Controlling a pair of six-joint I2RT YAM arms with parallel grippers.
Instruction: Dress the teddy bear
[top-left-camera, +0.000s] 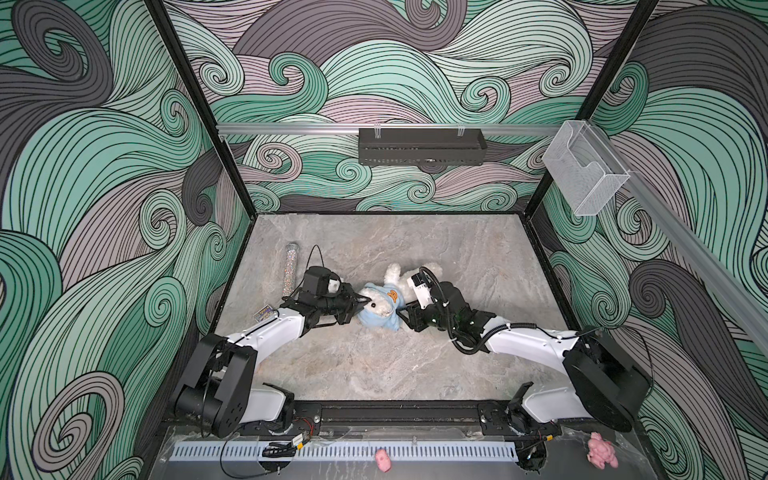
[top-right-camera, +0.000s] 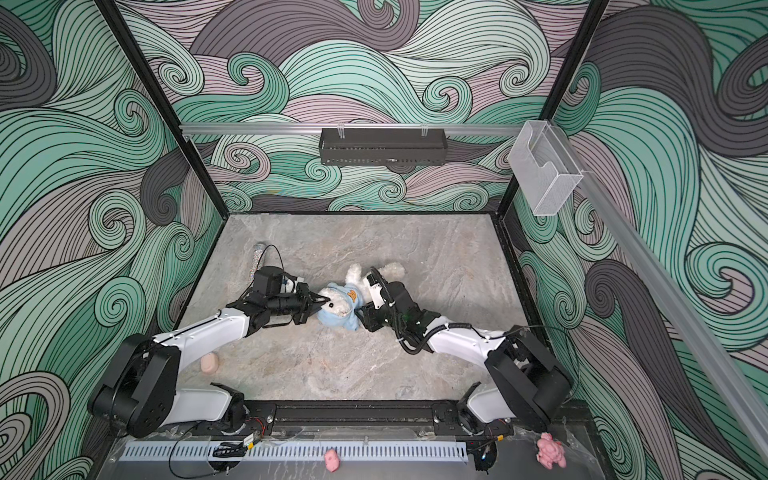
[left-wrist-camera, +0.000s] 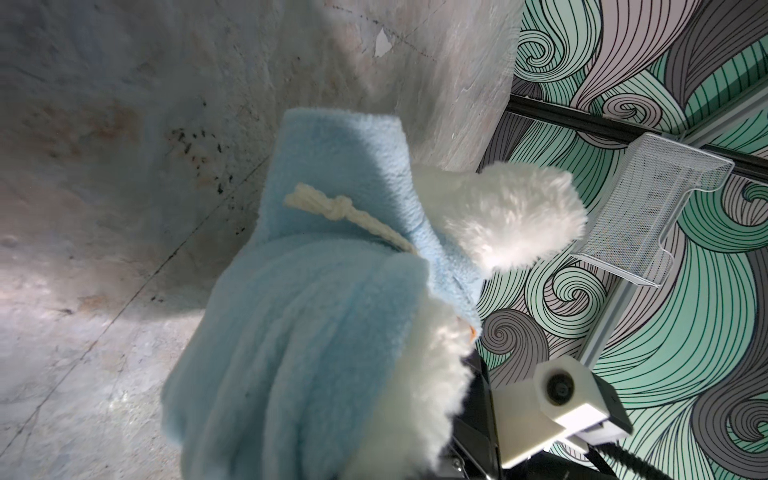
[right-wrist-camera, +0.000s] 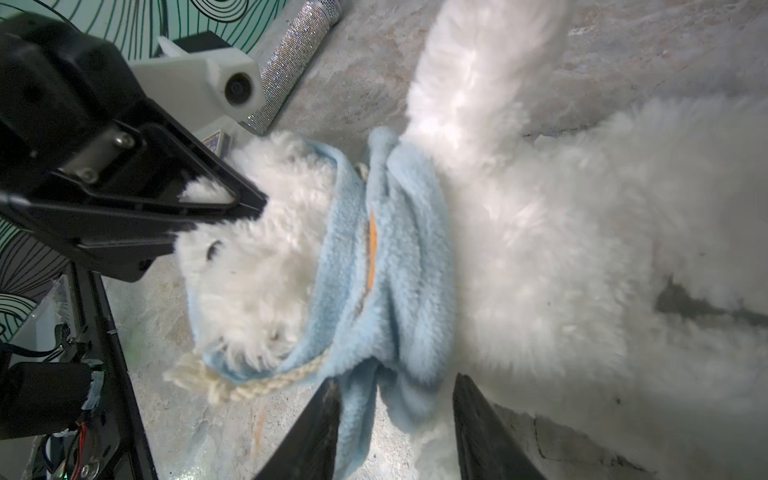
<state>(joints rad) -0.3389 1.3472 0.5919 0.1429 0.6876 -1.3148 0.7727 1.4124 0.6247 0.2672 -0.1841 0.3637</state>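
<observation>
The teddy bear (top-left-camera: 392, 272) (top-right-camera: 353, 272), fluffy and white, lies mid-table with its legs toward the back wall. A light blue fleece hoodie (top-left-camera: 390, 297) (top-right-camera: 348, 297) (left-wrist-camera: 311, 332) (right-wrist-camera: 399, 257) is bunched around its neck and head. My left gripper (top-left-camera: 360, 301) (top-right-camera: 320, 300) (right-wrist-camera: 255, 208) is shut on the fur at the bear's head (right-wrist-camera: 257, 270). Its jaws are hidden behind fur and fleece in the left wrist view. My right gripper (top-left-camera: 403, 315) (top-right-camera: 365, 316) (right-wrist-camera: 397, 380) is open at the hoodie's lower edge, and a fold of blue fleece hangs loosely between its fingers.
A glittery tube (top-left-camera: 291, 266) (right-wrist-camera: 291, 62) and a small card box (top-left-camera: 262, 312) lie behind the left arm. A peach lump (top-right-camera: 210, 363) sits near the left arm's base. Two pink plush toys (top-left-camera: 383, 459) (top-left-camera: 600, 455) lie off the front edge. A black basket (top-left-camera: 419, 145) and a white mesh holder (top-left-camera: 582, 170) hang on the rails.
</observation>
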